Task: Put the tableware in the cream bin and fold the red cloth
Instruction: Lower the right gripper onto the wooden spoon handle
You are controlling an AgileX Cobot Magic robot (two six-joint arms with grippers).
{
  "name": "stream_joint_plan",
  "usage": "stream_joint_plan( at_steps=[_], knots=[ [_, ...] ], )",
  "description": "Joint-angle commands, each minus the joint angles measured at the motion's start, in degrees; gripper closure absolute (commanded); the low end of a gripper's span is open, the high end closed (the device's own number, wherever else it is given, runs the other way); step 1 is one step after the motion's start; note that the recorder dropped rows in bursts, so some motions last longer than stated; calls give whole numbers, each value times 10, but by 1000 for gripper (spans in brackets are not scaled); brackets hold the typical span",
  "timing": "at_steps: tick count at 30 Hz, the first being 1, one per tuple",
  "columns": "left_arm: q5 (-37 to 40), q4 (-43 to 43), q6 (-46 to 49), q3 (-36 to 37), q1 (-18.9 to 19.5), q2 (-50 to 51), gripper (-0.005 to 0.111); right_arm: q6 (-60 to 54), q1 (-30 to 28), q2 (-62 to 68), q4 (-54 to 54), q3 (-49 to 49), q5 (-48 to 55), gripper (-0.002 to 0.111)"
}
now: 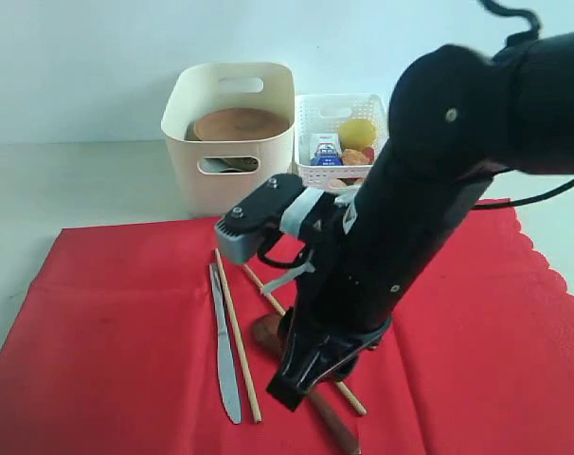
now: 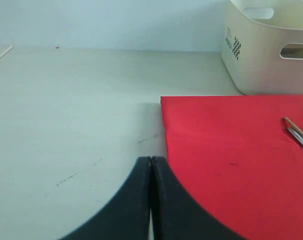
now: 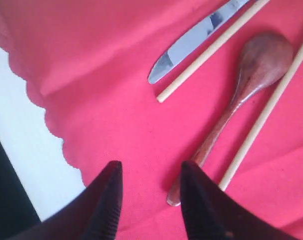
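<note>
Right gripper (image 3: pixel 151 172): hovering low over the red cloth (image 1: pixel 107 332), jaws standing partly apart, holding nothing.
Dark wooden spoon (image 3: pixel 244 80): lying on the cloth between the two wooden chopsticks (image 3: pixel 211 47), handle end nearest the jaws; metal knife (image 3: pixel 196 35) alongside.
Left gripper (image 2: pixel 151 167): jaws pressed together, idling at the cloth's edge.
Cream bin (image 1: pixel 230 180): standing behind the cloth, holding the round brown plate (image 1: pixel 238 123).
Handling: I'd be centring the jaws across the spoon's handle, clear of the neighbouring chopstick, before closing.

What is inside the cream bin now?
A brown plate sits in the bin, near the top. Something shows through the handle cut-out below it, too unclear to name; the rest is hidden by plate and walls.
</note>
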Motion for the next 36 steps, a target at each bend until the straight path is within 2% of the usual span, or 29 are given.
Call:
stream_joint_plan(
  at_steps=[1, 5, 19, 24, 31, 36],
  knots=[
    [-5, 1, 1, 0, 0, -4, 107, 101, 26, 39, -75, 1, -28, 66],
    [-5, 1, 1, 0, 0, -4, 107, 159, 42, 72, -127, 1, -54, 66],
    [-5, 1, 1, 0, 0, -4, 107, 161, 42, 155, -125, 0, -141, 66],
    [-5, 1, 1, 0, 0, -4, 107, 166, 42, 175, -131, 0, -153, 66],
    [-5, 1, 1, 0, 0, -4, 107, 262, 42, 176, -215, -1, -155, 66],
    [-5, 1, 1, 0, 0, -4, 107, 265, 42, 176, -213, -1, -155, 67]
  ],
)
